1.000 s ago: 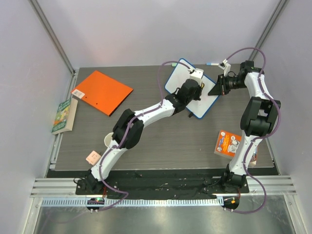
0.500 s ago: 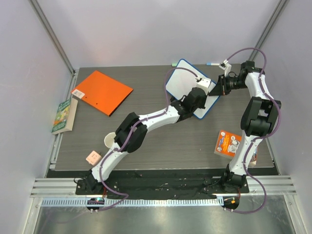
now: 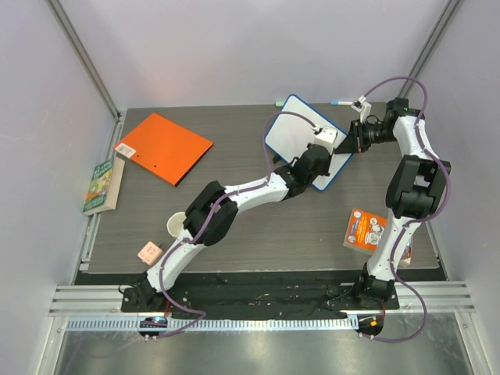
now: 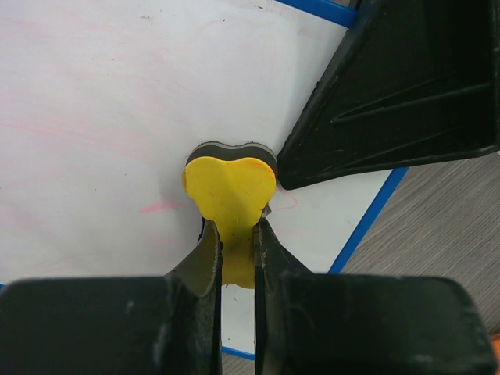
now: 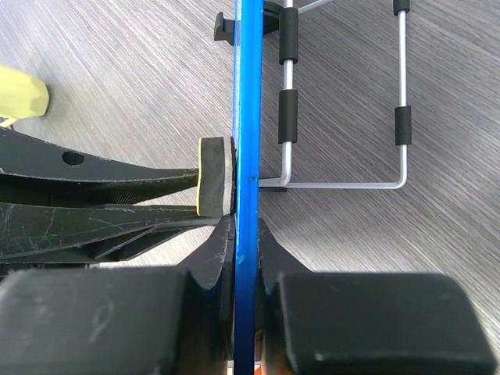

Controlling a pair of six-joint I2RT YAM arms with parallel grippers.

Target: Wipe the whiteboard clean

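Seen from above, left to right on the dark counter (image 3: 258,226): a green book (image 3: 101,186) at the edge, an orange folder (image 3: 164,147), then the whiteboard (image 3: 291,133) at far centre-right. My left end effector (image 4: 237,234) is nearly closed, pinching a yellow eraser (image 4: 230,187) against the board's white face, among faint red marks (image 4: 160,207). My right end effector (image 5: 244,234), crowding just beside the eraser, clamps the board's blue right rim. An orange packet (image 3: 366,229) lies nearer, right.

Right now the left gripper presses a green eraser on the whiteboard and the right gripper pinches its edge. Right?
Almost. The eraser is yellow, not green, as the left wrist view shows. The left gripper does press it on the whiteboard, and the right gripper pinches its edge.
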